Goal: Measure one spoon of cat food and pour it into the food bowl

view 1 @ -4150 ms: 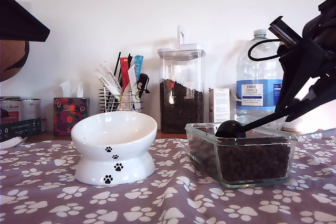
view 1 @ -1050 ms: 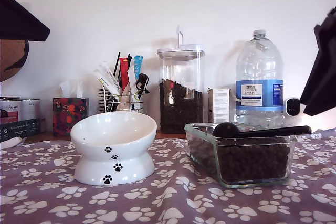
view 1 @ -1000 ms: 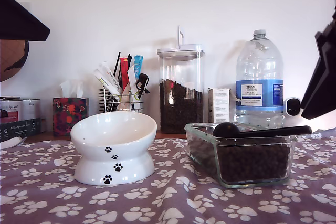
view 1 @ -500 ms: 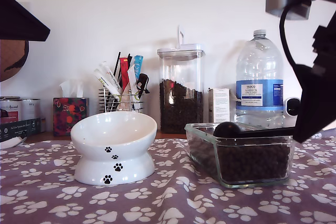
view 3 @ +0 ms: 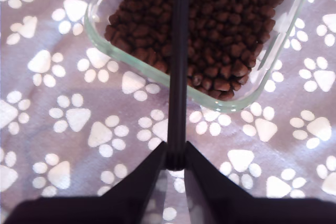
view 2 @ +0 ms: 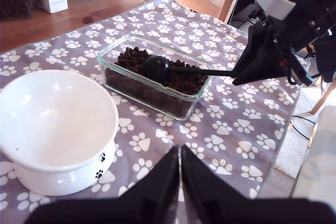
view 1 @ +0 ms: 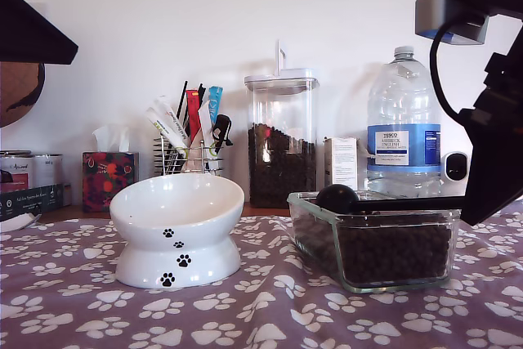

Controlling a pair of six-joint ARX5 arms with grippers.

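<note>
The spoon (view 1: 337, 199) is lifted level over the glass dish (view 1: 315, 218). Its round bowl (view 2: 156, 68) is above the cat food (view 2: 184, 80), which fills the dish (view 3: 226, 24). My second gripper (view 3: 176, 163) is shut on the end of the spoon's handle (view 3: 178, 77), outside the dish at the exterior view's right (view 1: 468, 210). I cannot tell whether the scoop holds kibble. The food bowl (view 1: 176, 218) stands empty at the exterior view's left, and its white hollow (view 2: 52, 119) is bare. My first gripper (view 2: 180, 174) is shut on nothing, above the cloth beside that bowl.
Behind stand a tall clear jar of kibble (view 1: 280, 161), a water bottle (view 1: 403, 120), a small white carton (view 1: 343, 163), a wire rack of coloured utensils (view 1: 188, 140) and a tissue box (view 1: 109, 177). The paw-print cloth (view 1: 270, 316) covers the table. Its edge (view 2: 283, 145) runs past the dish.
Four seconds ago an arm held the spoon tilted in the dish, then left it lying across the rim. Now the second gripper has come back, shut on the handle and lifted the spoon slightly.
</note>
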